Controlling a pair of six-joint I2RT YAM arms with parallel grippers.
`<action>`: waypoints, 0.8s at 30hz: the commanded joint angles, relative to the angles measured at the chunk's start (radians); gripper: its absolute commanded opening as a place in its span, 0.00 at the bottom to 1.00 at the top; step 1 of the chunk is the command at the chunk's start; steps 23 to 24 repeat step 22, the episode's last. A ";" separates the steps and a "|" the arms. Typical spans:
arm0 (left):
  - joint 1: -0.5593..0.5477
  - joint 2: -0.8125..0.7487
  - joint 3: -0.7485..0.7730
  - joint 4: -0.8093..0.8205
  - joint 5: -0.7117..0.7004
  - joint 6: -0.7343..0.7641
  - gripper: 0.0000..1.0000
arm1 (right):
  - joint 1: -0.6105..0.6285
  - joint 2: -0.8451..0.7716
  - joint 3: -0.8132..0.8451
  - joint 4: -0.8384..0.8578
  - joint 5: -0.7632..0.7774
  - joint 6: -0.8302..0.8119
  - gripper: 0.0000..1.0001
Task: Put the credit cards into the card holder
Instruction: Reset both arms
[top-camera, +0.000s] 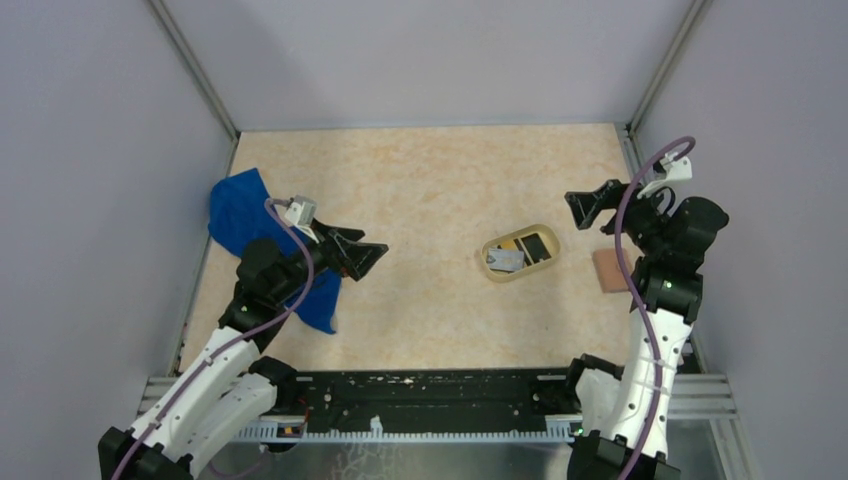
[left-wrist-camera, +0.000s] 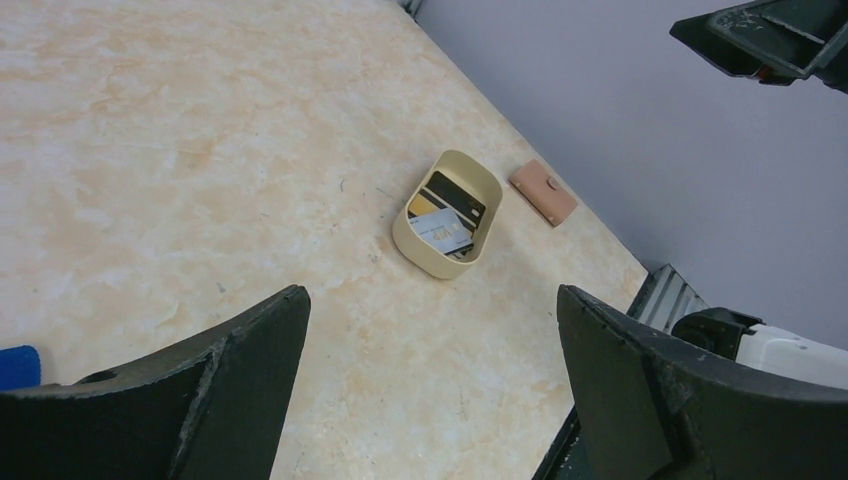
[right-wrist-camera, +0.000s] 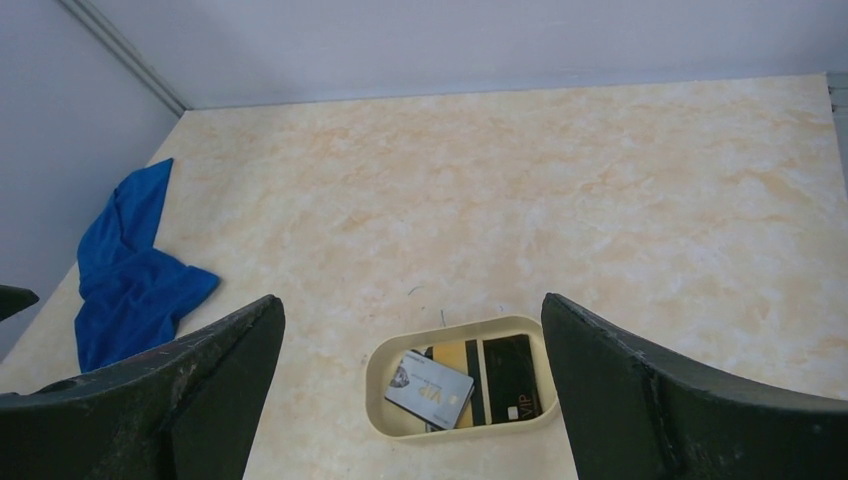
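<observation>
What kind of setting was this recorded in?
Probably a lab robot cell, not a home: plain grey walls box in a marble-patterned table, with two arms bolted to a rail at its near edge.

A beige marbled counter sits enclosed by plain grey walls, with metal posts in the far corners.
</observation>
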 joint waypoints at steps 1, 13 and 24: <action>0.005 -0.022 -0.006 -0.047 -0.053 0.035 0.99 | -0.003 -0.008 -0.004 0.068 -0.015 0.021 0.98; 0.005 -0.032 -0.003 -0.053 -0.055 0.027 0.99 | -0.004 -0.008 -0.004 0.079 -0.009 0.034 0.98; 0.005 -0.036 -0.005 -0.057 -0.057 0.026 0.99 | -0.004 -0.005 -0.008 0.080 0.000 0.034 0.98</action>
